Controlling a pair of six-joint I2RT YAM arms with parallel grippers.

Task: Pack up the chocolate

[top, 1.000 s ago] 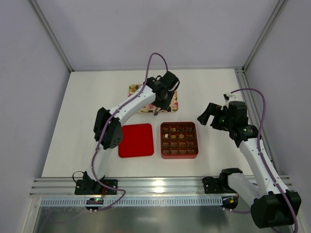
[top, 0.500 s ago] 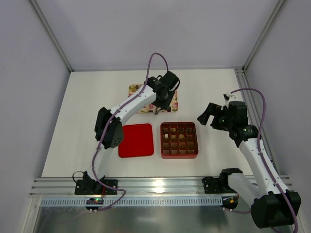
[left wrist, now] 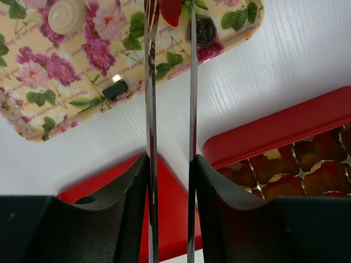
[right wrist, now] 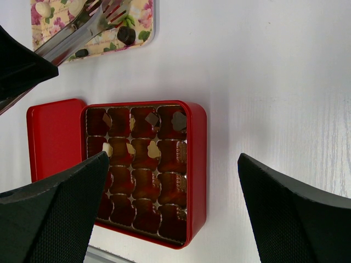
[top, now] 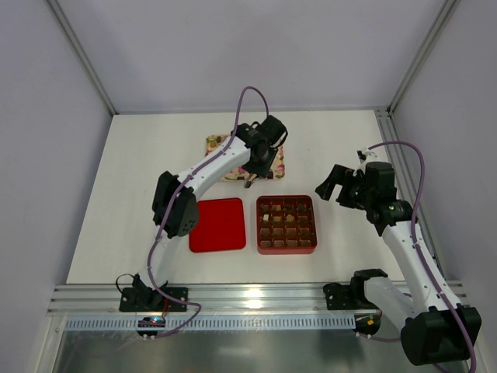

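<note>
My left gripper [top: 262, 155] [left wrist: 170, 159] is shut on metal tongs [left wrist: 151, 82], whose tips reach over the flowered tray [top: 220, 144] [left wrist: 33, 71]. Something red [left wrist: 170, 9] shows between the tips; I cannot tell what it is. On the tray lie a round dark chocolate [left wrist: 204, 30] [right wrist: 126, 35], a pale one [left wrist: 66, 15] and a small dark one [left wrist: 115, 89]. The red box [top: 314, 225] [right wrist: 198, 164] holds a few chocolates [right wrist: 153, 149] in its brown insert. My right gripper [top: 330, 184] [right wrist: 173, 159] hangs open to the right of the box, holding nothing.
The red lid [top: 217, 225] [left wrist: 171, 213] [right wrist: 52, 137] lies flat just left of the box. Grey walls close in the white table, and an aluminium rail [top: 256, 299] runs along its near edge by the arm bases.
The left jaws have pressed the tongs very slightly closer and the tong tips have shifted a little. The right arm has not moved.
</note>
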